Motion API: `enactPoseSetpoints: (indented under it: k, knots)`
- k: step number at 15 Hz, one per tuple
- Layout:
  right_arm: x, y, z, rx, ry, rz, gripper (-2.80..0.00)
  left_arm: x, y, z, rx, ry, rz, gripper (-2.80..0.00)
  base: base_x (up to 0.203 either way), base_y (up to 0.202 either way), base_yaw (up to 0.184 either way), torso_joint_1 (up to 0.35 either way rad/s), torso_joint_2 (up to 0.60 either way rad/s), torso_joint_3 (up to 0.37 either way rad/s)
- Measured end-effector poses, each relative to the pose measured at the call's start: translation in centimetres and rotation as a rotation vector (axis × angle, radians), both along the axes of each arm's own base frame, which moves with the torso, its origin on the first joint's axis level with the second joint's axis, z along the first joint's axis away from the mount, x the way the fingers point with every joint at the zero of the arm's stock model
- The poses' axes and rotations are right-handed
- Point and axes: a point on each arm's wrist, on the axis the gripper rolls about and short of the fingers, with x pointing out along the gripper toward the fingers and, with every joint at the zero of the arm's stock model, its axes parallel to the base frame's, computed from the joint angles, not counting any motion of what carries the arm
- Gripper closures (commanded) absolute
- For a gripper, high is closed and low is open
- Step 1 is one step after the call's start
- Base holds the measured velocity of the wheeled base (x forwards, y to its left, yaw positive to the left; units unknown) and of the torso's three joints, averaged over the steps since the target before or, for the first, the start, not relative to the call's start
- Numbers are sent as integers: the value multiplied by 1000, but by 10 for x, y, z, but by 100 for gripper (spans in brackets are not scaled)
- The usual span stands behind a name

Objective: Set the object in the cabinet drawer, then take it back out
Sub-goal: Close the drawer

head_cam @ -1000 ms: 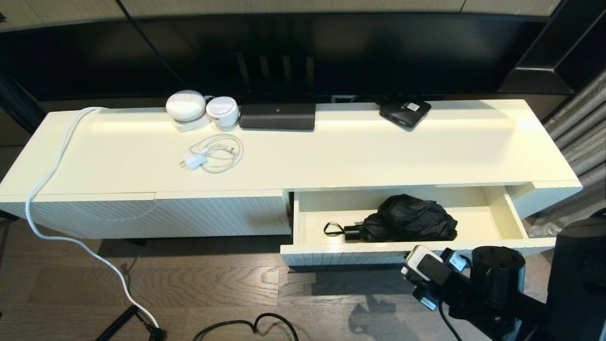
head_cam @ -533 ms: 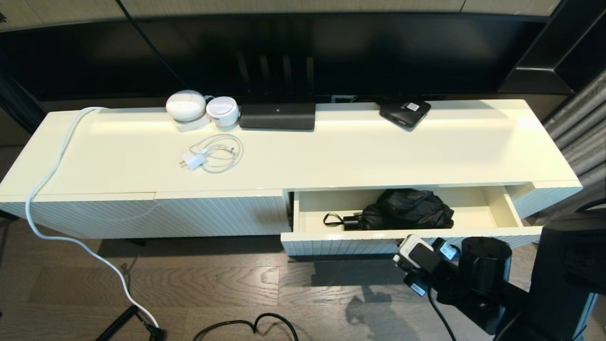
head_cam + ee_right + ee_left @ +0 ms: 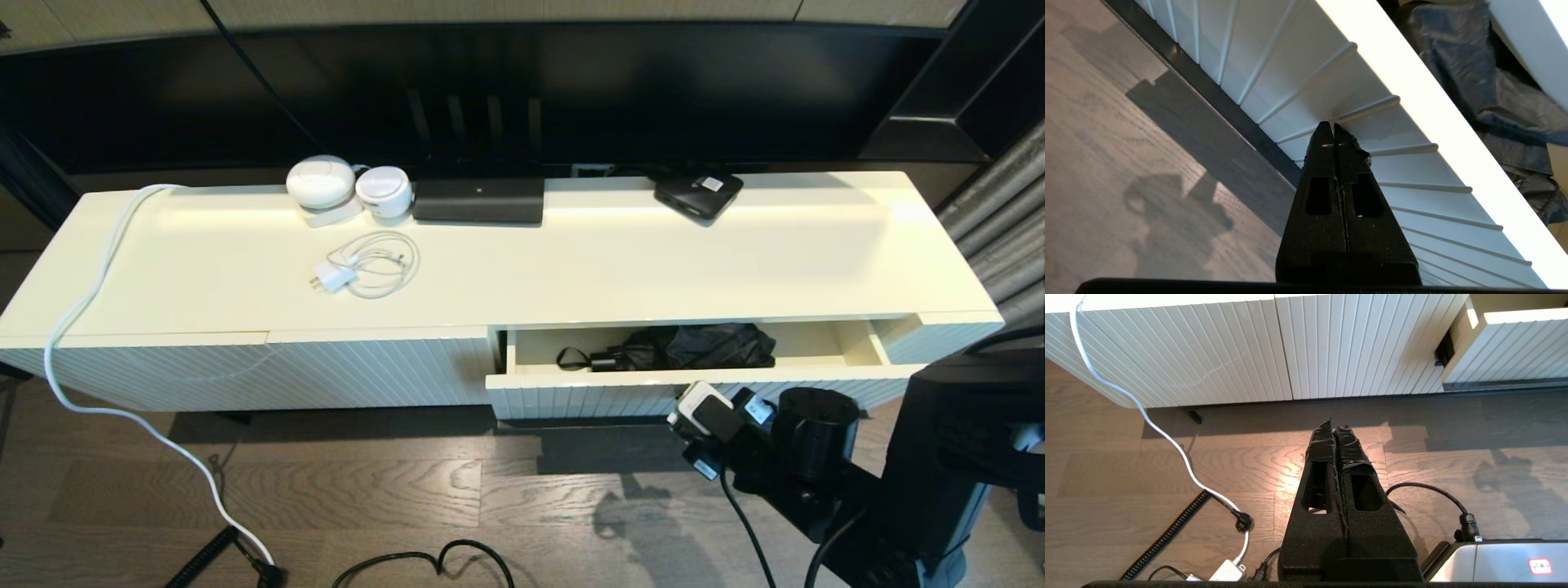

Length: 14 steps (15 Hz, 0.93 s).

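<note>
The cream drawer [image 3: 588, 399] with its ribbed front stands only a little way out of the cabinet. Inside it lies the black folding umbrella [image 3: 704, 346], handle and wrist loop [image 3: 571, 358] pointing left; the cabinet top hides its far part. My right gripper [image 3: 1329, 125] is shut, with its tips against the ribbed drawer front [image 3: 1298, 77] below the rim; the umbrella's fabric [image 3: 1457, 61] shows beyond that rim. In the head view the right wrist [image 3: 706, 412] sits just in front of the drawer. My left gripper [image 3: 1336, 425] is shut and empty, low over the wood floor.
On the cabinet top are a white charger with coiled cable [image 3: 363, 268], a flat black box with a white sticker [image 3: 698, 194], a black bar-shaped device [image 3: 478, 200] and two white round devices [image 3: 322, 184]. A white cord [image 3: 82, 310] hangs at the left; black cables [image 3: 424, 563] lie on the floor.
The drawer has slid inward by about half of its opening, with my right arm following it toward the cabinet. The cabinet top now covers more of the umbrella.
</note>
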Motion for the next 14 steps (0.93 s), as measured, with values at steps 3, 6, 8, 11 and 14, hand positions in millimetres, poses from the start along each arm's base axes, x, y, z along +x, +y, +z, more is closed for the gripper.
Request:
enactPoseSetpoints:
  k: [3, 6, 8, 11, 14]
  knots:
    - [9, -1, 3, 10, -29, -12, 0, 0, 0, 0, 0, 0, 0, 0, 0, 0, 0, 0, 0, 0]
    - [16, -3, 6, 9, -52, -23, 0, 0, 0, 0, 0, 0, 0, 0, 0, 0, 0, 0, 0, 0]
    - [22, -3, 7, 11, -73, -30, 0, 0, 0, 0, 0, 0, -1, 0, 0, 0, 0, 0, 0, 0]
    - [32, -3, 6, 12, -94, -39, 0, 0, 0, 0, 0, 0, -1, 0, 0, 0, 0, 0, 0, 0]
    - [39, -3, 5, 16, -107, -46, 0, 0, 0, 0, 0, 0, 0, 0, 0, 0, 0, 0, 0, 0]
